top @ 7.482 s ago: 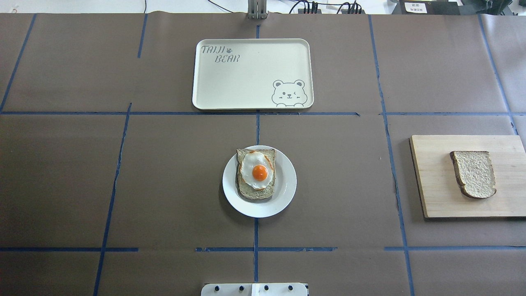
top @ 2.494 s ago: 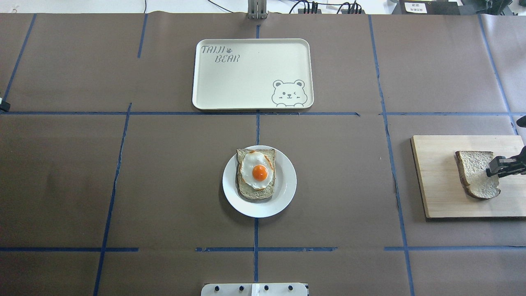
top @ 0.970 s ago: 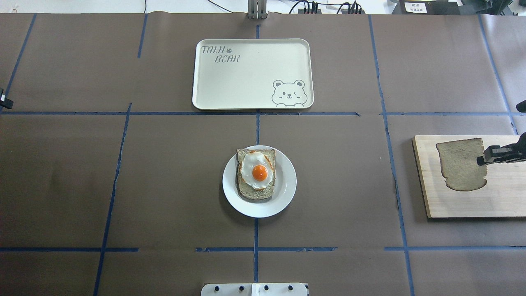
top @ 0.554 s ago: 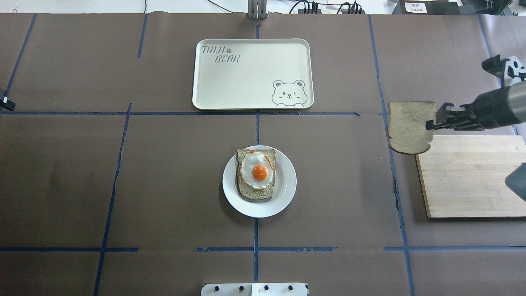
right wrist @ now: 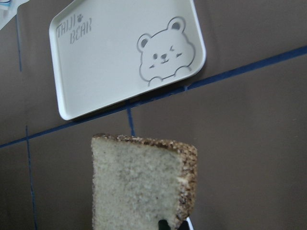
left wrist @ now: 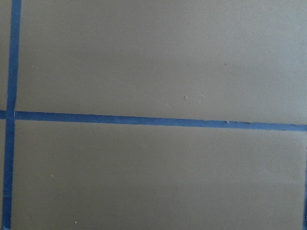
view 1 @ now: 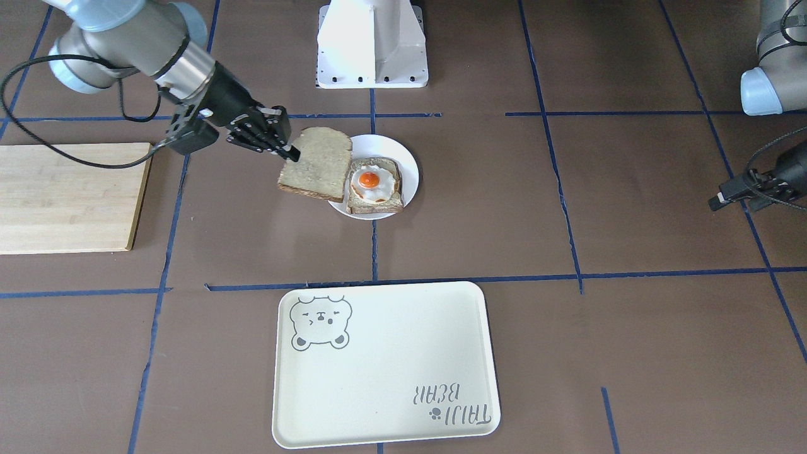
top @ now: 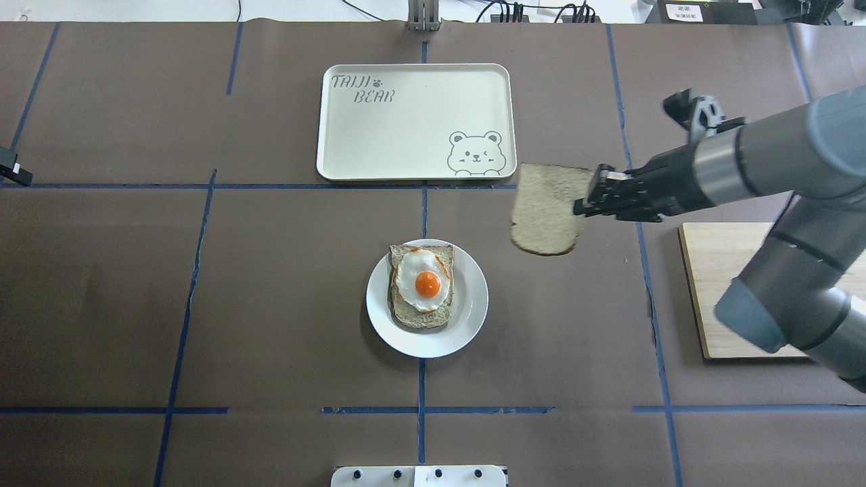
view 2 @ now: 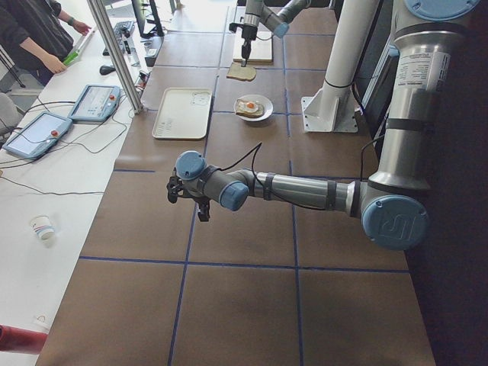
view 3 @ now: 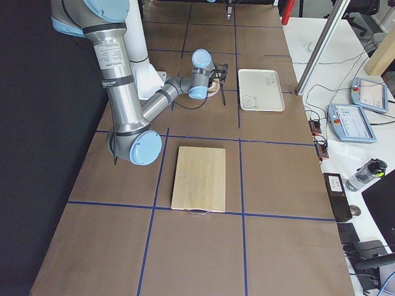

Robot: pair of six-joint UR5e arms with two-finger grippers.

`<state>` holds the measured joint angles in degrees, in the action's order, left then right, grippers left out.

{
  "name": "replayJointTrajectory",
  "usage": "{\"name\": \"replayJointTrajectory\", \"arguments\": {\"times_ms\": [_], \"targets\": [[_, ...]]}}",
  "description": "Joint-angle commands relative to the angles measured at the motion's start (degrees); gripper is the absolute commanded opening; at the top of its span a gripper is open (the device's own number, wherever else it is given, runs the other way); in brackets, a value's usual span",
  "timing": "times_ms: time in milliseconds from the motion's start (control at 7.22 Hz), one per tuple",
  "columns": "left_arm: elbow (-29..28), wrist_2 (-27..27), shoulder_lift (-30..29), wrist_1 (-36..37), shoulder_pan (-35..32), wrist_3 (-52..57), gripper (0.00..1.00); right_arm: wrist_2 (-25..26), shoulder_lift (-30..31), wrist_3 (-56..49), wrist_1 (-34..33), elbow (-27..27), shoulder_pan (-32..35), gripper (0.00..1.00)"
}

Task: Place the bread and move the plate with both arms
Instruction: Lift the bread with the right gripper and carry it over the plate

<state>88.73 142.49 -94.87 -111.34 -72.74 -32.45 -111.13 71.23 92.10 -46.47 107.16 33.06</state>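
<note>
The right jaws are clamped on one edge of the bread (view 1: pixel 315 162), holding the slice level in the air. From the front, its far side overlaps the rim of the white plate (view 1: pixel 408 165), where the egg toast (view 1: pixel 373 185) lies. The left jaws sit low at the desk's (view 1: pixel 630 252) left end, and I cannot tell whether they are open or closed.

From overhead, the right arm (top: pixel 758 159) reaches in from the right. The bread (top: pixel 547 208) hangs right of the plate (top: pixel 471 304) and farther out, just off the near right corner of the tray (top: pixel 379 135). Its crumb looks grey-brown, with a straight far edge and a rounded near one.

From the left end, the left arm (view 2: pixel 305 187) stretches low over the desk, well apart from the bread (view 2: pixel 242 73).

From the right end, the wooden board (view 3: pixel 199 179) lies near.

The left wrist camera shows only brown desk and blue tape (left wrist: pixel 144 120).

The right wrist camera shows pale speckled crumb and a dark, grainy crust, with the tray beyond.
</note>
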Motion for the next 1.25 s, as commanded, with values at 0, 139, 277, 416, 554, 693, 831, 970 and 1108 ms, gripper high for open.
{"name": "replayJointTrajectory", "arguments": {"times_ms": [0, 139, 277, 416, 554, 693, 831, 970, 1108], "targets": [[0.04, 0.07, 0.04, -0.46, 0.32, -1.29, 1.00, 8.20, -4.15, -0.68, -0.03, -3.43, -7.56, 0.00], [0.04, 0.16, 0.04, -0.46, 0.49, -1.30, 1.00, 9.26, -5.30, -1.47, -0.03, -5.80, -8.70, 0.00], [0.04, 0.16, 0.04, -0.46, 0.58, -1.30, 1.00, 11.01, -5.23, -1.57, -0.03, -6.78, -10.28, 0.00], [0.04, 0.16, 0.04, -0.46, 0.58, -1.30, 1.00, 11.11, -4.79, -1.74, -0.12, -6.88, -10.56, 0.00], [0.04, 0.16, 0.04, -0.46, 0.58, -1.30, 1.00, 11.20, -4.87, -3.31, -0.12, -8.71, -10.73, 0.00], [0.04, 0.16, 0.04, -0.46, 0.58, -1.30, 1.00, 11.20, -4.79, -4.37, -0.03, -9.77, -10.74, 0.00], [0.04, 0.16, 0.04, -0.46, 0.58, -1.30, 1.00, 11.20, -4.79, -4.64, 0.06, -10.30, -10.74, 0.02], [0.04, 0.16, 0.04, -0.46, 0.58, -1.30, 1.00, 11.20, -5.05, -4.65, 0.15, -10.31, -10.74, 0.29], [0.04, 0.07, 0.04, -0.46, 0.67, -1.38, 1.00, 11.37, -5.22, -4.56, 0.06, -9.96, -10.65, 0.99]]}}
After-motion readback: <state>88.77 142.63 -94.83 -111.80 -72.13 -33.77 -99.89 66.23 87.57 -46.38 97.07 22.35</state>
